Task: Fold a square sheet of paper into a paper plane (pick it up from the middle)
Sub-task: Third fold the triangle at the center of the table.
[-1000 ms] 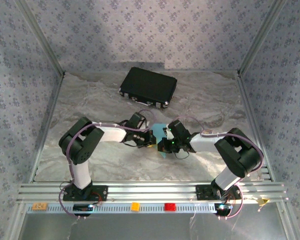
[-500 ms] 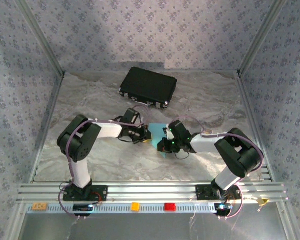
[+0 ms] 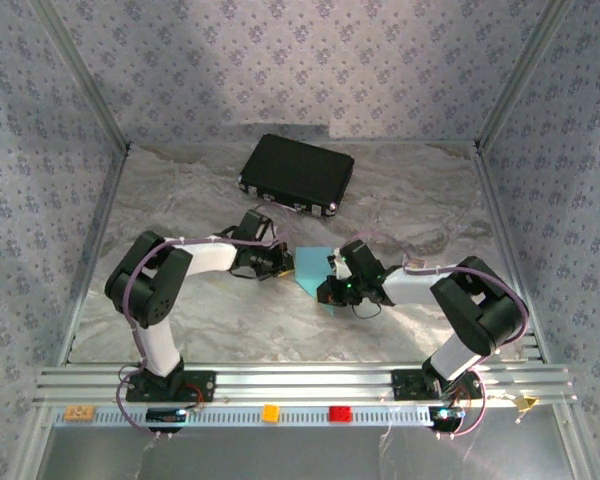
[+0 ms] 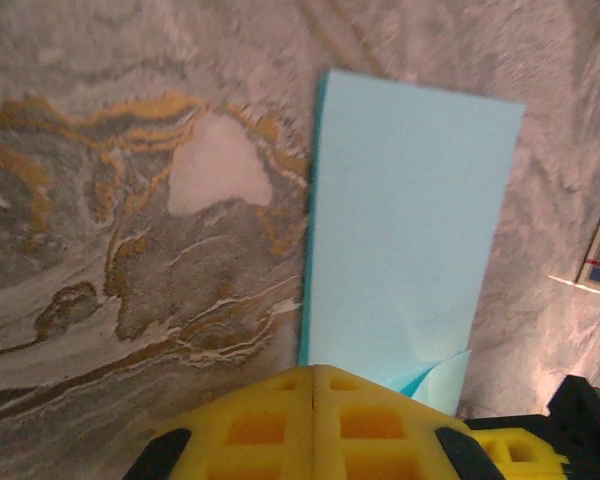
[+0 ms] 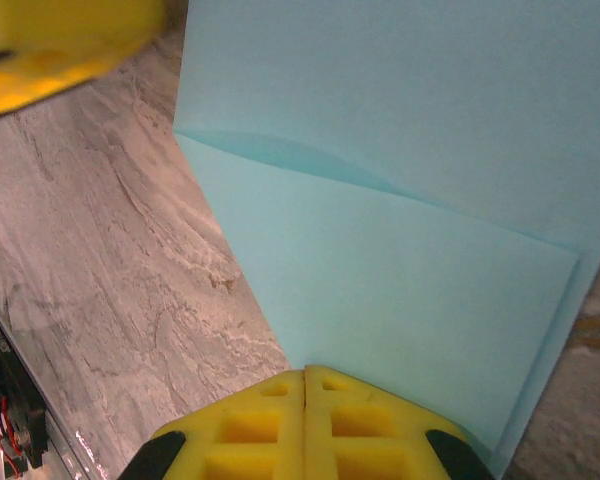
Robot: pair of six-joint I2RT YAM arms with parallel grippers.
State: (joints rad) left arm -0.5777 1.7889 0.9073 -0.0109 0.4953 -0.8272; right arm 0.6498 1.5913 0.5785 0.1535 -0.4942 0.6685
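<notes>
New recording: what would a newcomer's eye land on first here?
The light blue sheet of paper, folded over on itself, lies in the middle of the marbled table. The left hand and right hand, both shut, have yellow tips at its edges. A black case sits toward the back wall.

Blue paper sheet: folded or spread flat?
Folded. The square sheet of paper lies as a narrow rectangle on the table, and the right wrist view shows one layer's edge crossing over another.
</notes>
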